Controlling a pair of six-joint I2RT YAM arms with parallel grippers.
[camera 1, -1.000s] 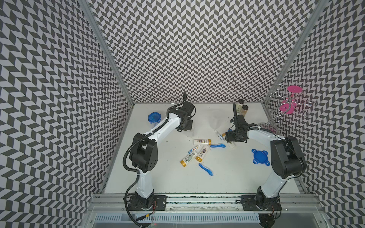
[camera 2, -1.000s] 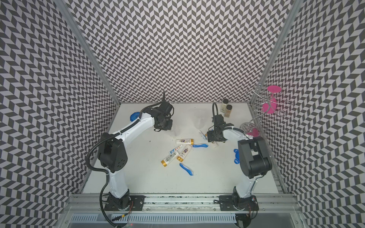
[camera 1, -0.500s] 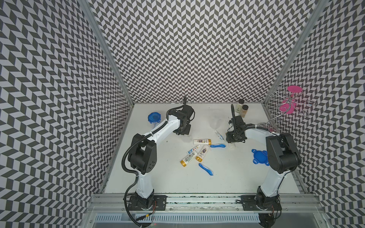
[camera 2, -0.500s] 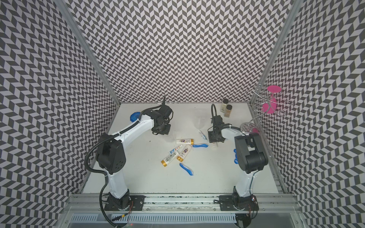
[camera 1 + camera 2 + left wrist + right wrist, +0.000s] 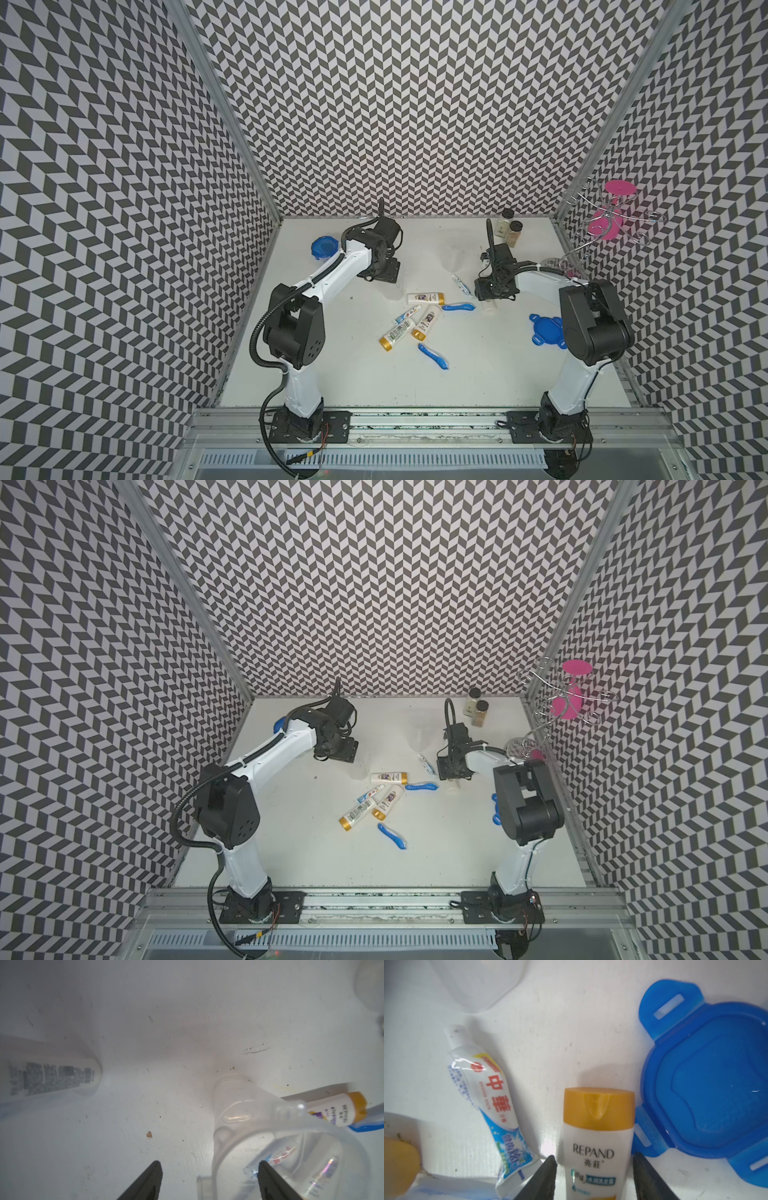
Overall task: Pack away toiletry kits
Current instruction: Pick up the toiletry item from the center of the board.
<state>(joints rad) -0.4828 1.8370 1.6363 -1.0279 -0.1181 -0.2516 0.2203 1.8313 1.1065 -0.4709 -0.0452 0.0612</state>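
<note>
My left gripper (image 5: pixel 384 276) (image 5: pixel 209 1169) stands open at the back left, over a clear cup (image 5: pixel 239 1109). One of its fingers (image 5: pixel 268 1176) shows through the cup's wall, beside a toothpaste tube (image 5: pixel 278 1155) on the table beyond. My right gripper (image 5: pixel 494 296) (image 5: pixel 595 1167) is open and straddles a white tube with a gold cap (image 5: pixel 598 1147), with a thin gap on each side. A toothpaste tube (image 5: pixel 492 1093) and a loose blue lid (image 5: pixel 716 1084) (image 5: pixel 546 330) lie beside it. More gold-capped tubes (image 5: pixel 424 298), a toothpaste tube (image 5: pixel 405 318) and two blue toothbrushes (image 5: pixel 457 307) (image 5: pixel 433 356) lie mid-table.
A cup with a blue lid (image 5: pixel 323 248) stands by the left wall. Two black-capped spice jars (image 5: pixel 510 227) stand at the back right. A wire stand with pink discs (image 5: pixel 611 224) hangs over the right edge. Another clear cup (image 5: pixel 477 980) sits behind the right gripper.
My left gripper has opened and drifted a little toward the front. The right arm's elbow has shifted slightly while its gripper stayed over the same spot.
</note>
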